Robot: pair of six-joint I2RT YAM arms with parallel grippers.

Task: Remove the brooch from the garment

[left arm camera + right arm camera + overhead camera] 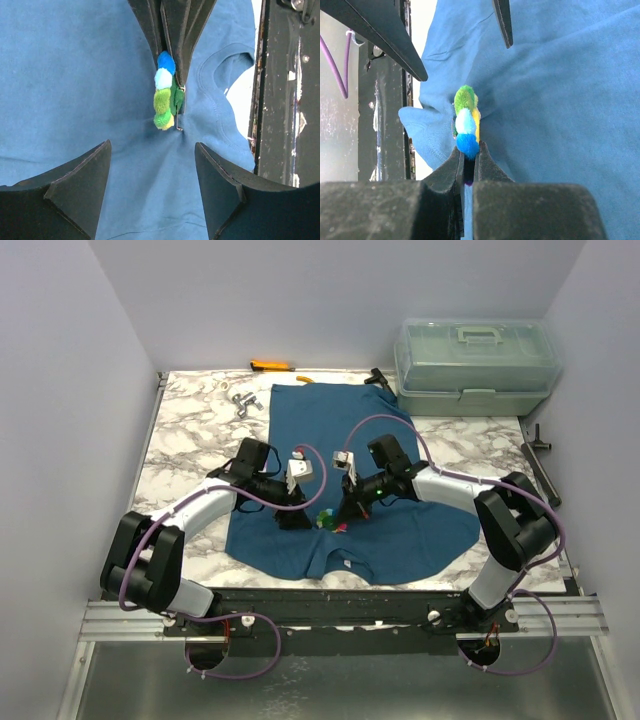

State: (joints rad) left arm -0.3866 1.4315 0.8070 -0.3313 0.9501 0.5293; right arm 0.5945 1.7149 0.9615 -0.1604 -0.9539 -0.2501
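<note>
The teal-blue T-shirt, the garment (340,440), lies flat on the marble table with its neck toward the arms. The brooch (328,522), a small cluster of blue, white, green and yellow pom beads, sits near the collar. My right gripper (468,152) is shut on the brooch (466,120) at its blue end. In the left wrist view the brooch (165,92) stands on edge, and the cloth (75,75) puckers toward its metal pin. My left gripper (152,145) is open and empty, its jaws wide apart, just short of the brooch and low over the cloth.
A clear plastic toolbox (475,365) stands at the back right. An orange-handled tool (270,366) and small metal parts (243,400) lie at the back left. A black tool (540,455) lies along the right edge. The black front rail (285,100) is close in front of the collar.
</note>
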